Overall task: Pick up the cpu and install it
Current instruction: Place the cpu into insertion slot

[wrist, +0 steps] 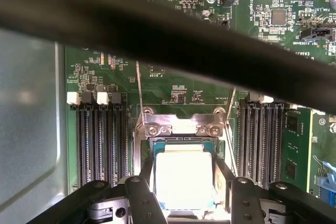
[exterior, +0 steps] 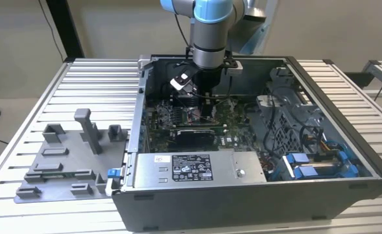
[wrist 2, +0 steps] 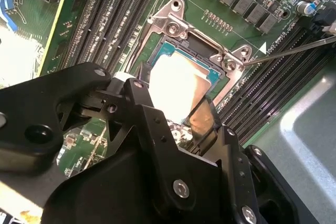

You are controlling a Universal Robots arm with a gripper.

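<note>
Grey-and-blue arm point(exterior: 209, 44), exterior view: it reaches straight down into an open computer case point(exterior: 243, 204) lying on a slatted metal table point(exterior: 93, 78). The gripper point(exterior: 206, 111) is low over the green board inside the case, beyond the labelled power supply point(exterior: 198, 168). A grey plastic tray point(exterior: 54, 165) with upright posts lies on the table, just beside the case on the exterior view's left.

Second wrist view: the cpu point(wrist 2: 176, 80), a silvery square glaring under the light, sits level in the opening of the metal socket frame point(wrist 2: 176, 24). The black gripper point(wrist 2: 173, 95) is clamped on it, one finger against each of two opposite edges. A thin metal rod point(wrist 2: 294, 48) slants away from one corner of the frame.

First wrist view: the cpu point(wrist: 184, 182) lies inside the socket frame point(wrist: 181, 127), its green border showing. The gripper point(wrist: 184, 165) brackets it tightly on both sides. Rows of dark memory slots point(wrist: 100, 140) flank the socket on the motherboard point(wrist: 173, 85).
</note>
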